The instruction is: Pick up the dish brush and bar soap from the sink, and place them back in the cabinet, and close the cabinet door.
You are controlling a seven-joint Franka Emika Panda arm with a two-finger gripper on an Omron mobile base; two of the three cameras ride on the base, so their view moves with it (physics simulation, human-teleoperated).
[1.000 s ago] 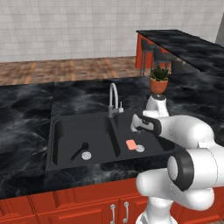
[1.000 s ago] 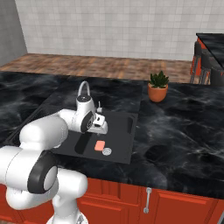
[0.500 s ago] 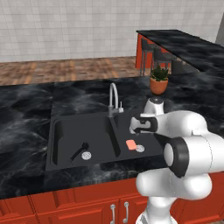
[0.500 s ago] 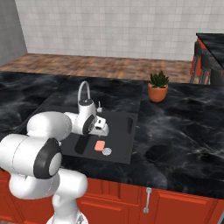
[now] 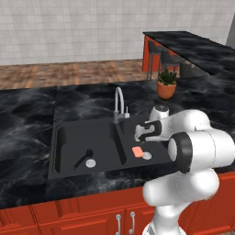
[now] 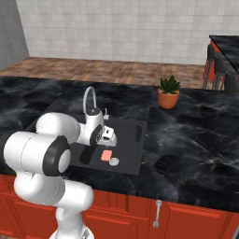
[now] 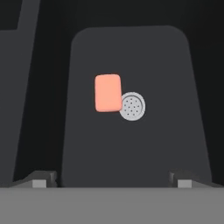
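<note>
Gripper: jaws wide apart, empty, above the sink's right basin.
Bar soap: right basin floor, touching the drain.
Dish brush: left basin.
Progress: nothing picked up yet.

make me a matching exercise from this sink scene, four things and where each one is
Things:
1. dish brush
2. bar soap
3. potted plant
4. gripper

Places:
A. on the counter behind the sink
B. open, above the right basin
C. left basin, beside its drain
D. right basin, touching its drain

Pairs: 1-C, 2-D, 3-A, 4-B
</note>
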